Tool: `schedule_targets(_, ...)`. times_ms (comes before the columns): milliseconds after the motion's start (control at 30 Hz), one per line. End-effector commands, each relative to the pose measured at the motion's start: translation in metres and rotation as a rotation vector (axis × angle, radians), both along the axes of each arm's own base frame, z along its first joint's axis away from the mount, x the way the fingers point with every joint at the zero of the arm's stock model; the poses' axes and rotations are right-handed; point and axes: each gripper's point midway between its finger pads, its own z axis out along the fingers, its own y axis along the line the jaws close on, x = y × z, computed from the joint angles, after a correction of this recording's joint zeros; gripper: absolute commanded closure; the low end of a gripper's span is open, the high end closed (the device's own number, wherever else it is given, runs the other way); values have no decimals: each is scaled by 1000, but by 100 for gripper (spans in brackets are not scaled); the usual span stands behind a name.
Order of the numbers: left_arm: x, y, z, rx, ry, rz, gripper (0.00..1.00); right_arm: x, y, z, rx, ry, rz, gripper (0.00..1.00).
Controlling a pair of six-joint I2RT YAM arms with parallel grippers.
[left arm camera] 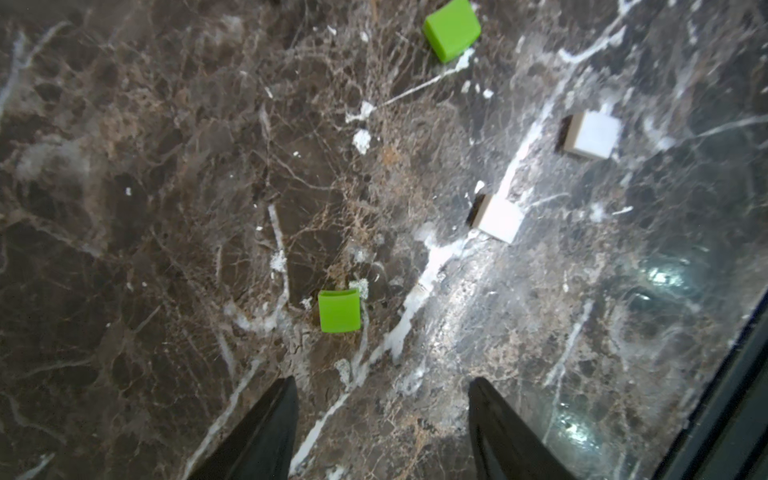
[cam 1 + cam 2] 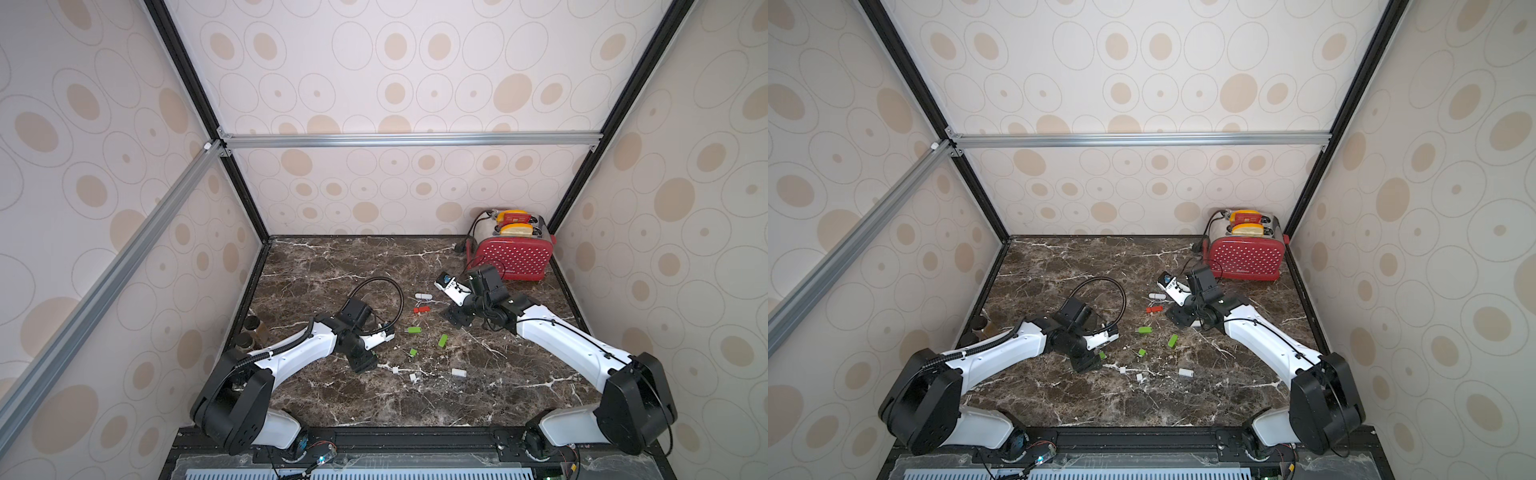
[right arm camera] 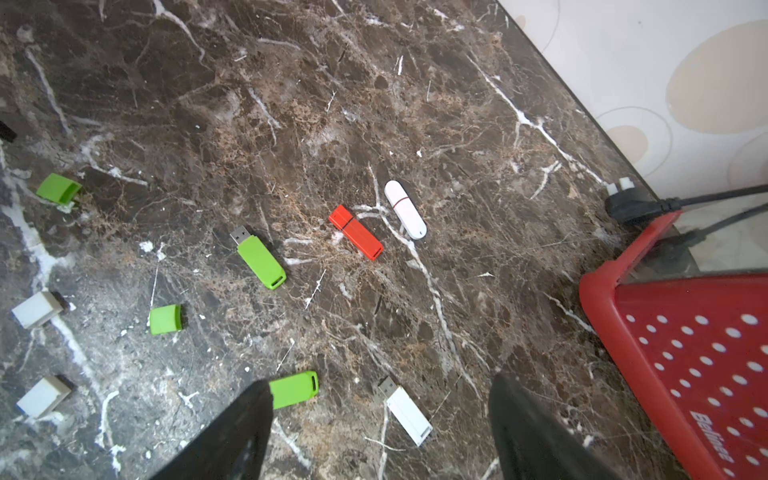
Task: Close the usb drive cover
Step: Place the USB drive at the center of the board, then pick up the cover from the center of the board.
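Green, white and red plastic dots our marble table [image 2: 332, 266]. At eight o'clock our left gripper [image 1: 382, 380] hangs with fingers parted, grasping nothing, near a loose green cap [image 1: 338, 311]; two white caps [image 1: 498, 218] lie at that cap's four o'clock. Mid-table, an uncapped green USB drive [image 3: 262, 259] bares its metal plug, while the red drive [image 3: 356, 232] at its twelve o'clock wears its cover. Our right gripper [image 3: 380, 380] is released too, empty, beside an uncapped white drive [image 3: 405, 411]. At two o'clock stands the red toaster [image 2: 513, 257].
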Motion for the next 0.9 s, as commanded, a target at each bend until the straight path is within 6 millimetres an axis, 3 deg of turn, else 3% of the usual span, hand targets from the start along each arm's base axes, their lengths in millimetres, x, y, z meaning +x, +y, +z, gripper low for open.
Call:
schedule_targets(0, 4, -1, -5, 27, -22, -10, 36, 3, -6, 10, 54, -23, -55, 15)
schedule_targets(467, 12, -1, -30, 88, -10, 30, 48, 7, -9, 8, 60, -34, -72, 16)
schedule_targets(867, 19, 1, -36, 117, -6, 69, 60, 8, -11, 8, 64, -39, -74, 16)
